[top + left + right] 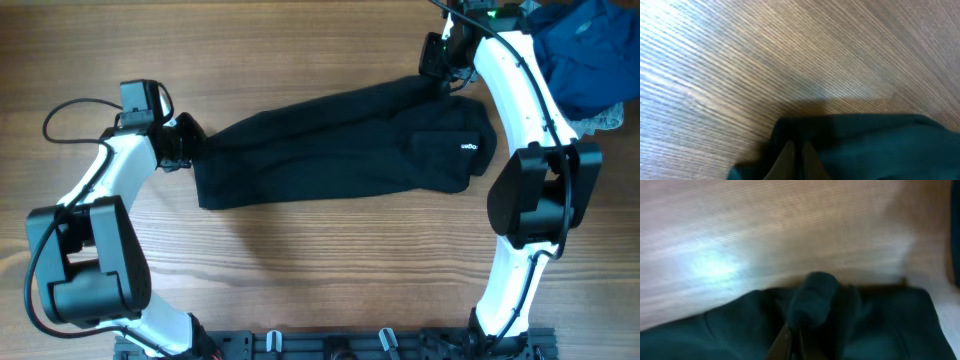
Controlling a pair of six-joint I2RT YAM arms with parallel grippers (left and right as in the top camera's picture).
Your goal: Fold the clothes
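Note:
The clothes (340, 145), one black garment with a small white logo (468, 146), lie stretched in a long band across the table. My left gripper (192, 150) is shut on the band's left end. My right gripper (445, 80) is shut on its upper right corner. In the left wrist view the fingertips (790, 150) pinch the dark fabric (880, 145) at its edge, close over the wood. In the right wrist view my gripper (794, 327) holds a raised bunch of the cloth (812, 297), well above the table.
A bright blue garment (585, 50) is heaped at the top right corner, with a pale patterned cloth (610, 118) below it, both right beside the right arm. A black rail (330, 345) runs along the front edge. Bare wooden table (300, 270) lies in front of the garment.

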